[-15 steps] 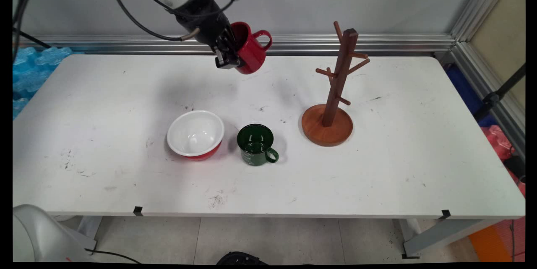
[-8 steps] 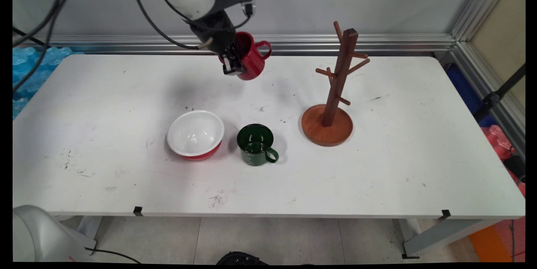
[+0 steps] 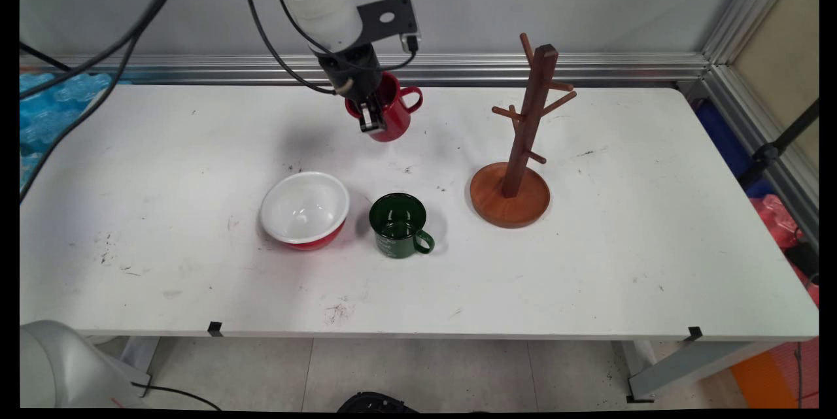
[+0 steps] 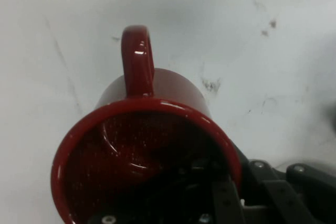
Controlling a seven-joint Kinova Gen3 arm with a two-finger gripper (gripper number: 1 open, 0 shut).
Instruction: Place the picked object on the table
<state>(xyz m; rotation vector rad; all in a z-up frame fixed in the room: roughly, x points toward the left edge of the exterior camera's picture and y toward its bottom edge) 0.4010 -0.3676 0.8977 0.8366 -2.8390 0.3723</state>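
You have a wooden mug tree (image 3: 523, 144) standing on the white table (image 3: 588, 275); left of it sits a green mug (image 3: 399, 225), then a red-and-white bowl (image 3: 305, 210).

bare table (image 3: 588, 275) right of the mug tree (image 3: 523, 144); bowl (image 3: 305, 210) and green mug (image 3: 399, 224) crowd the middle

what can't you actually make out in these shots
- Main view: whether the red mug touches the table; the angle does not show its underside.
- Main view: the gripper finger inside the mug, hidden by the mug's wall.
- Hand view: the mug's near rim, cut off by the bottom edge.
- Main view: the pale print on the green mug, too small to read.
- Hand view: a pale thing at the top edge, cut off.
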